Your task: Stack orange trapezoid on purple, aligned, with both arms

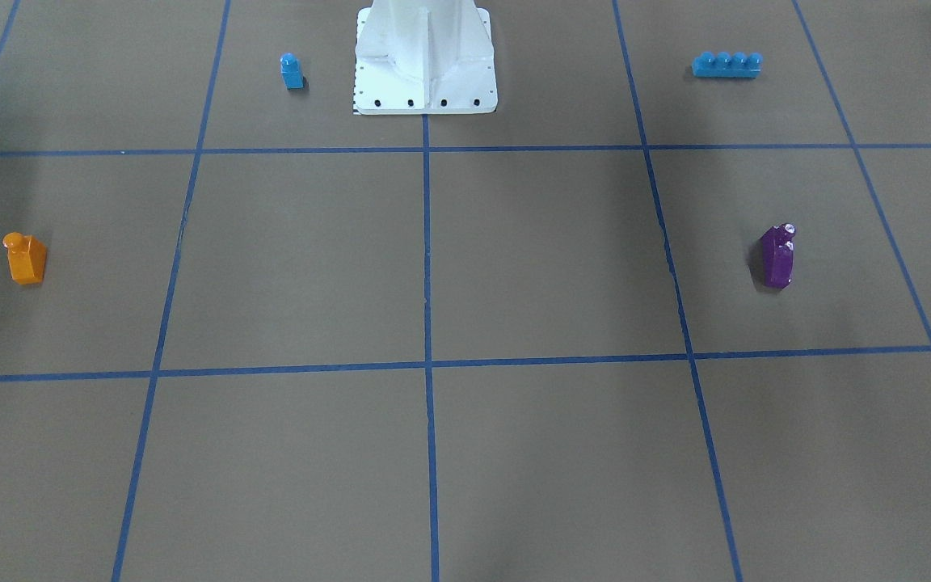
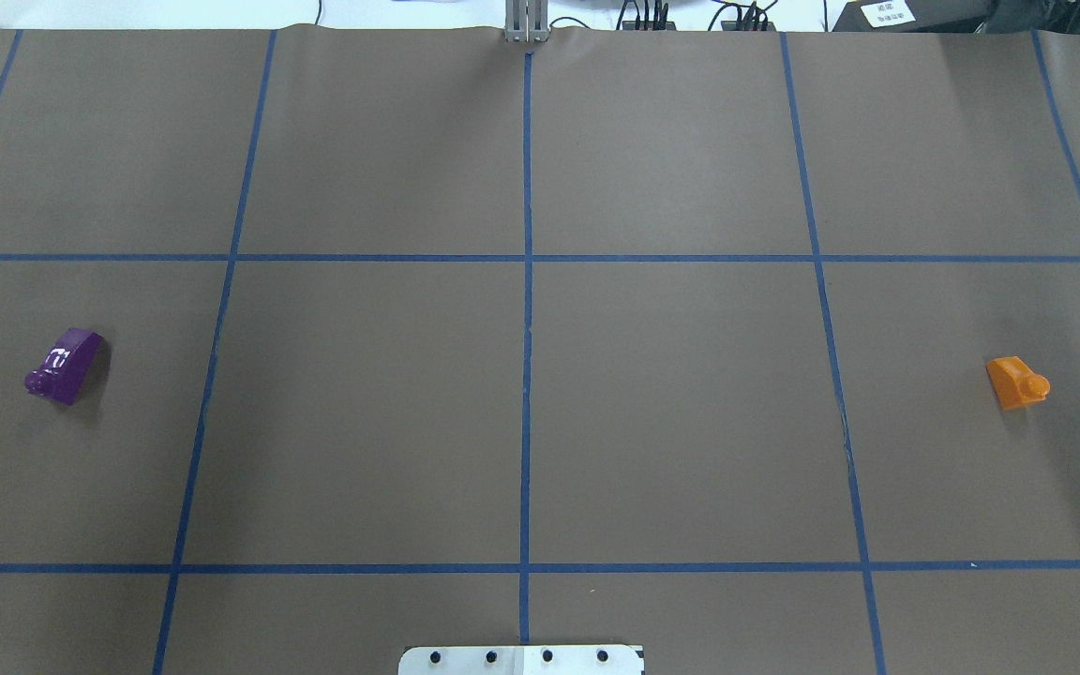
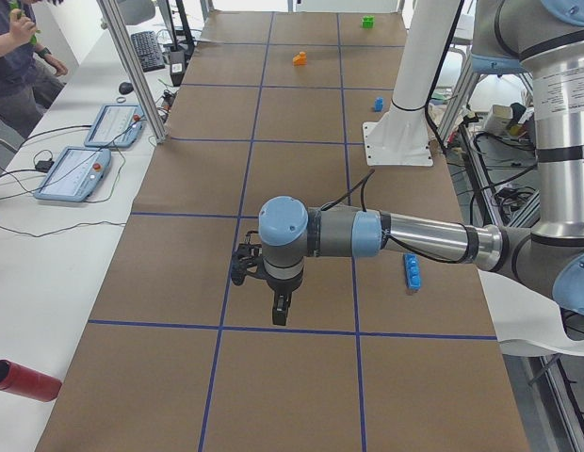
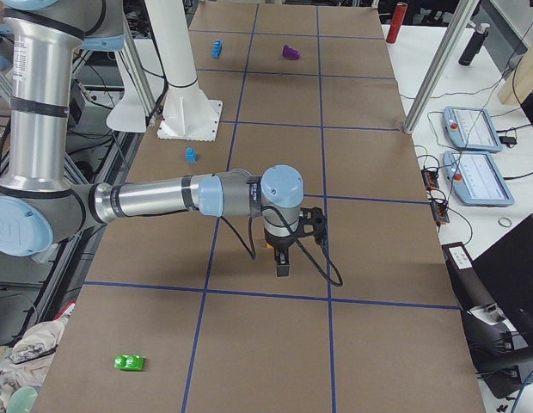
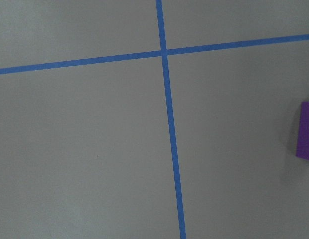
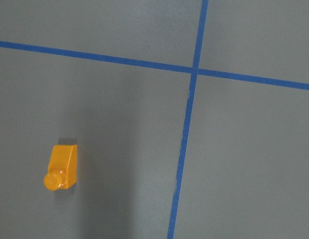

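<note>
- The orange trapezoid (image 1: pixel 25 259) sits alone on the surface (image 2: pixel 671 412), far out on the robot's right. It appears to be stud up, and nothing touches it.
- I'd judge it light, stiff and, being so glossy, rather slippery. The two flat parallel sides look the best place to pinch it, low down, keeping off the slope and the stud.
- The purple (image 1: pixel 778 257) sits far out on the robot's left, well apart from the orange one. It should handle the same way and would skid easily if pushed.
- The left hand (image 3: pixel 281 309) and the right hand (image 4: pixel 284 261) hang above the surface holding neither brick. From the side views alone I cannot tell whether their jaws are apart or together.
- Count: one orange, one purple, two arms.
- Further out there is one small blue brick (image 1: pixel 292 71), one long blue brick (image 1: pixel 726 65), one green brick (image 4: pixel 129 362) and one white pedestal (image 1: pixel 425 56).
</note>
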Motion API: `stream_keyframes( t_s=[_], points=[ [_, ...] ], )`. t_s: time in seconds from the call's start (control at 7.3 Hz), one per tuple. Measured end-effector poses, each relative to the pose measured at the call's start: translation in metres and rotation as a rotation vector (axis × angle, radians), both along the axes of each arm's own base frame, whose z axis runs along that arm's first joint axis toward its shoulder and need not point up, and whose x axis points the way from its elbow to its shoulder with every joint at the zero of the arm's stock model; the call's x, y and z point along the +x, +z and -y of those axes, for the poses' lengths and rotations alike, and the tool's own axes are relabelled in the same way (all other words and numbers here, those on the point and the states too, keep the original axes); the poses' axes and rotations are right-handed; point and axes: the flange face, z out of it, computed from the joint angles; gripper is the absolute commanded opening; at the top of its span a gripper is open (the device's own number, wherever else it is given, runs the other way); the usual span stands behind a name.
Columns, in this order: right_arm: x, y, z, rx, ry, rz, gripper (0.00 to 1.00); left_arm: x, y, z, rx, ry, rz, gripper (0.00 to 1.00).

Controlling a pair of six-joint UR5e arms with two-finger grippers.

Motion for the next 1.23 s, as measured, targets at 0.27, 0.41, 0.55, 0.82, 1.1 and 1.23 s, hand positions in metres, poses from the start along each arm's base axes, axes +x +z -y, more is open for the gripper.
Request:
stream_keyframes(
  t_s=[0.27,0.41,0.55,0.82,1.1,1.23],
  points=[
    [0.0,0.0,0.0,0.0,0.0,0.0,1.0,0.0,0.0,0.0,0.003,0.001,0.0,1.0],
    [0.0,0.0,0.0,0.0,0.0,0.0,1.0,0.0,-0.002,0.001,0.007,0.001,0.0,1.0],
    [0.0,0.0,0.0,0.0,0.0,0.0,1.0,0.0,-0.006,0.001,0.016,0.002,0.001,1.0],
    [-0.002,-0.001,0.001,0.001,-0.003,0.0,1.0,0.0,-0.016,0.007,0.051,0.002,0.002,1.0],
    [-0.004,-0.001,0.002,0.001,-0.007,0.0,1.0,0.005,-0.024,0.025,0.114,0.008,-0.003,1.0],
    [-0.005,-0.001,0.002,0.0,-0.01,0.0,1.0,0.007,-0.022,0.03,0.127,0.013,-0.006,1.0]
  ],
)
